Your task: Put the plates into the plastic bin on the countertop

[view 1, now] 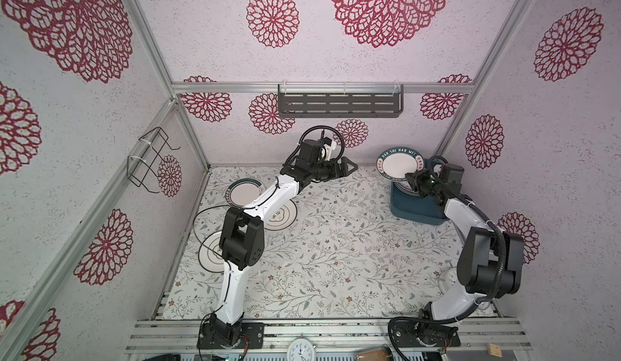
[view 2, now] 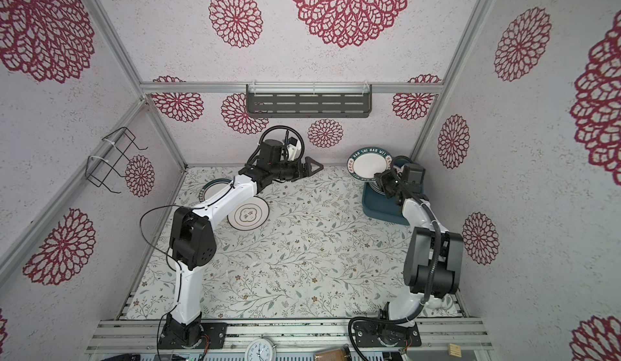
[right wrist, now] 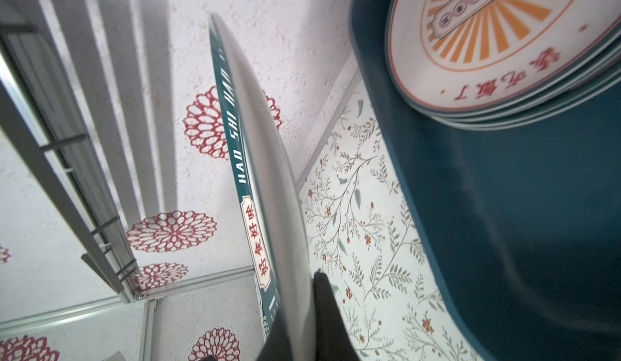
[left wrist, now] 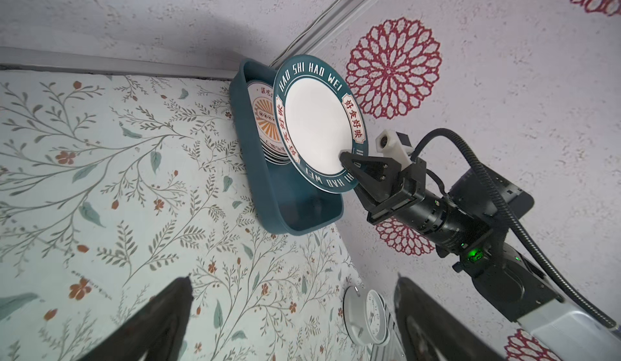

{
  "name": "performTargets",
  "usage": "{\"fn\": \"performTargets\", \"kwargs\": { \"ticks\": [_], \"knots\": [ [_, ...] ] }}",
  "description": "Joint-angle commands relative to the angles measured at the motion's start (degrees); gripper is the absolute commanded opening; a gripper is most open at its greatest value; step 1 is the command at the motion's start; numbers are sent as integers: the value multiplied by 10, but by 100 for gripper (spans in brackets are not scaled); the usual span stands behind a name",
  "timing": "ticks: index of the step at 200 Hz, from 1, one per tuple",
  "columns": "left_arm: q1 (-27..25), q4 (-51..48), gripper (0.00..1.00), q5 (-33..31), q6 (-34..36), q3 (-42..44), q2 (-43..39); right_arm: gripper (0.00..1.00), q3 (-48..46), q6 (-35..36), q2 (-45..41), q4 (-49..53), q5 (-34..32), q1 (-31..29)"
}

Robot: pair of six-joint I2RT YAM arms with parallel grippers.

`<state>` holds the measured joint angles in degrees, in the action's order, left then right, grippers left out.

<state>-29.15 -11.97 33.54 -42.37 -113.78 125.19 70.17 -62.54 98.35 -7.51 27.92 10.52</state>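
Left wrist view, w/ both top views for ref.: held plate (left wrist: 316, 124), green lettered rim, tilted somewhat, face well in view. It is pinched at the rim by the right gripper (left wrist: 347, 161), jaws closed tight on it. From where I stand it hangs over the 11 o'clock end of the plastic bin (view 1: 413, 213), not yet set down. Bin sits at approx. 2 o'clock on the countertop (view 1: 336, 241), in the corner. Inside: stack (right wrist: 487, 33) of several plates, sunburst one on top, lying flat at the far end; near end bare.

Left to do, judging by a top view: green-rimmed plate (view 1: 240, 193) at 10 o'clock, clover plate (view 1: 280, 220) just beside it, thin-rimmed plate (view 1: 210, 255) at 9 o'clock, all partly under the left arm. Left gripper (view 2: 316, 167) at 12 o'clock, jaws spread wide, empty.

Est. past halfway: one plate mid-delivery, three visible waiting; any hidden ones, can't tell. White clock (left wrist: 366, 312) at 4 o'clock is no plate.
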Motion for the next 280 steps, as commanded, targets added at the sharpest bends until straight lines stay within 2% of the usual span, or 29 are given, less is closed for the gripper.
{"fn": "performTargets", "kwargs": {
  "ticks": [1,46,99,128,173,207,251,280],
  "knots": [
    [18,47,97,5,-37,-28,14,0,41,-17,25,-55,29,32],
    [51,80,97,-57,-72,-16,19,0,108,-11,111,-44,3,77],
    [83,64,97,-131,-103,20,10,0,178,0,205,-10,-29,82],
    [92,75,97,-153,-115,42,4,0,195,-4,235,-10,-33,80],
    [100,105,97,-162,-161,46,19,1,250,18,277,50,-28,76],
    [101,107,97,-170,-169,57,14,12,286,40,293,105,-30,71],
    [104,106,97,-190,-163,120,-32,52,316,61,301,163,-30,64],
    [105,107,97,-199,-161,162,-64,66,322,72,288,200,-50,59]
  ]
}}
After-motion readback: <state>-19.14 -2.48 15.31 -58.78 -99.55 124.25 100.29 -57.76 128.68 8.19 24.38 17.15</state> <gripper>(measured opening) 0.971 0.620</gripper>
